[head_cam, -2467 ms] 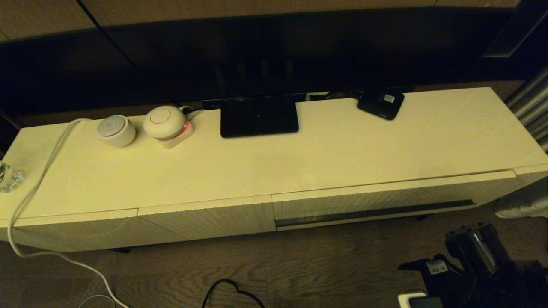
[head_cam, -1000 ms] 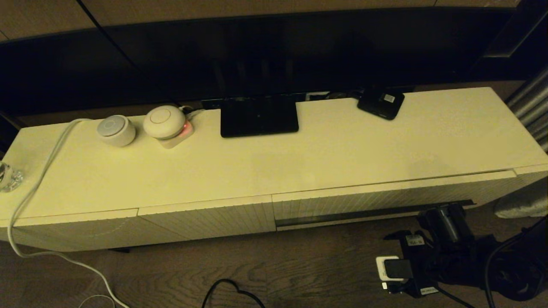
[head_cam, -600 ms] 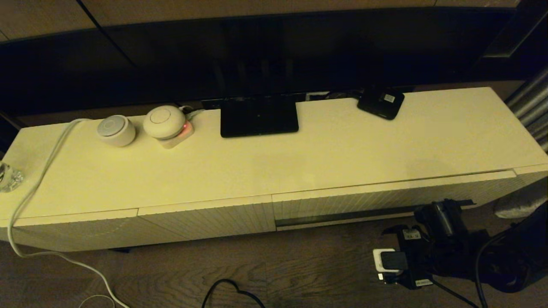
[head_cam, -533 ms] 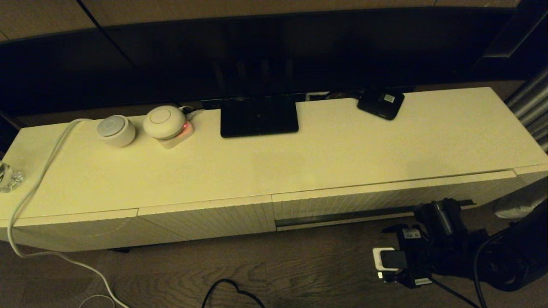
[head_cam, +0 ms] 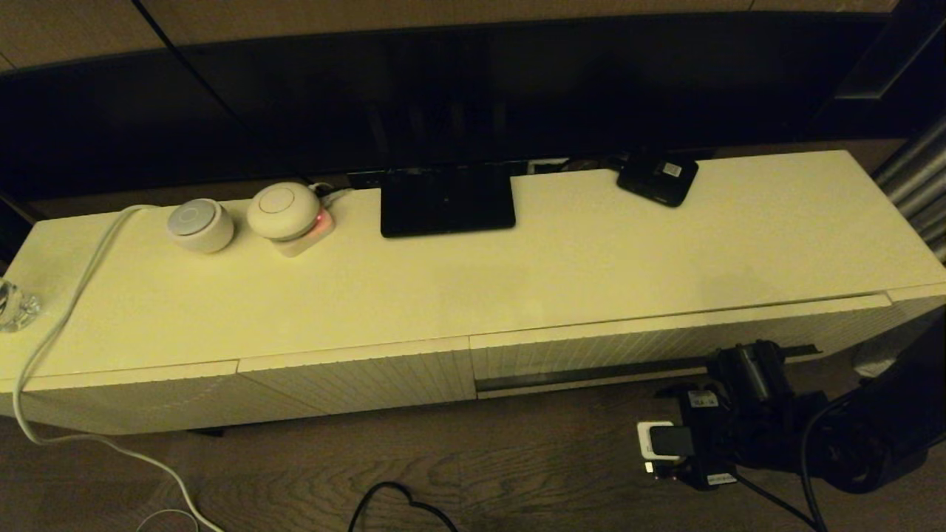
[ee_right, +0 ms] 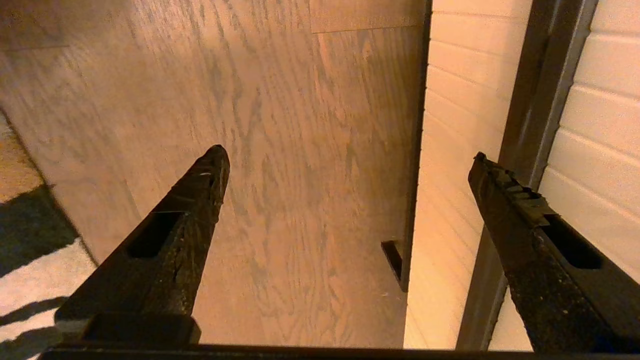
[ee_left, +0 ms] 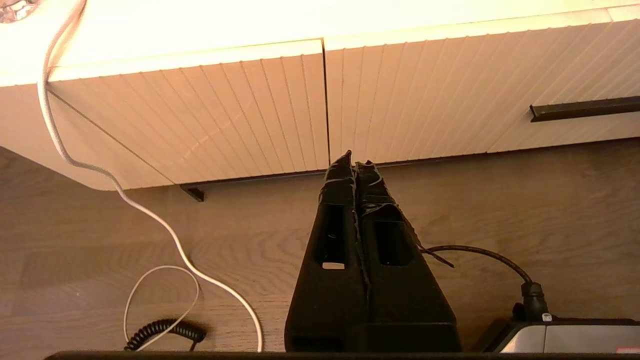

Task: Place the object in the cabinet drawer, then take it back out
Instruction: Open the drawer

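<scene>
The cabinet drawer (head_cam: 665,338), cream-white and ribbed, is shut, with a long dark slot (head_cam: 591,374) along its lower edge. My right gripper (head_cam: 743,362) hangs low over the floor, close against the right end of that slot. In the right wrist view the right gripper (ee_right: 350,154) is open and empty. One finger (ee_right: 520,210) lies in front of the slot (ee_right: 542,95); the other is over the floor. My left gripper (ee_left: 354,160) is shut and parked near the floor, below the seam by the drawer (ee_left: 450,90). The black umbrella is out of view.
On the cabinet top stand a small black box with a white label (head_cam: 658,179), a dark screen base (head_cam: 447,201), two round white devices (head_cam: 199,225) (head_cam: 283,210) and a glass (head_cam: 11,307). A white cable (head_cam: 59,325) drapes to the floor. A black cable (head_cam: 399,502) lies there.
My right arm has come up from the lower right corner and moved left and closer to the drawer's dark slot. The drawer stays shut, and nothing on the cabinet top has moved.
</scene>
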Motion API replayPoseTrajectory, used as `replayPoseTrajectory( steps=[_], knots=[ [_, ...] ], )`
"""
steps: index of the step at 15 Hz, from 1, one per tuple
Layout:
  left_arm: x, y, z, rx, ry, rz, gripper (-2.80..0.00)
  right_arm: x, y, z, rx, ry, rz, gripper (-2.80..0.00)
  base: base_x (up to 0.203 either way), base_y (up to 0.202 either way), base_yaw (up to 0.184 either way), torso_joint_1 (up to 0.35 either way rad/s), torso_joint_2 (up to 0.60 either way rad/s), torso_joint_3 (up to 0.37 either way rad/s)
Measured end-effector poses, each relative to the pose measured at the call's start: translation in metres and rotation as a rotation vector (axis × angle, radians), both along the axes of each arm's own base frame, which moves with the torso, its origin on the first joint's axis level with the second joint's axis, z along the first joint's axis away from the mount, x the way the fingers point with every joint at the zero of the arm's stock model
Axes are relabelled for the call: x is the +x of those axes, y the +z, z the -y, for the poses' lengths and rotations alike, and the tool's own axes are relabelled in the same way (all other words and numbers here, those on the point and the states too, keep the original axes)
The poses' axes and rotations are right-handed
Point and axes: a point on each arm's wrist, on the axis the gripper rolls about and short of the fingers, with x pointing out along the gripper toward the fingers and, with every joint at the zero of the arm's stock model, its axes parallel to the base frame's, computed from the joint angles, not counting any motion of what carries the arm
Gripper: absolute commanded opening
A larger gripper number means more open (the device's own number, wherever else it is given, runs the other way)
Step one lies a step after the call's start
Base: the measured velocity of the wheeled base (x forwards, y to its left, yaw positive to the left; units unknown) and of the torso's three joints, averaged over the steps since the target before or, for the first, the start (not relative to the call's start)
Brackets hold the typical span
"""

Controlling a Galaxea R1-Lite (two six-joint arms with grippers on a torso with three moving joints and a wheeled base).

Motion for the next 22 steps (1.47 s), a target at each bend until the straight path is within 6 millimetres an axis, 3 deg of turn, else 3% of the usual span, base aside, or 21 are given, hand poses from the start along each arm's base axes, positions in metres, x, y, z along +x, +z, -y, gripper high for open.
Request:
replayPoseTrajectory(
  steps=[12,22],
  knots=[
    [0.000,0.000,0.000,0.001,0.000,0.000,-2.80,0.016,0.006,-0.005,0.026,0.005,0.085,0.00,0.000,0.000,0.000,0.000,0.00,0.000],
    [0.000,0.000,0.000,0.000,0.000,0.000,-2.80,0.031,-0.006,-0.008,0.030,0.001,0.094,0.00,0.000,0.000,0.000,0.000,0.00,0.000]
  ],
)
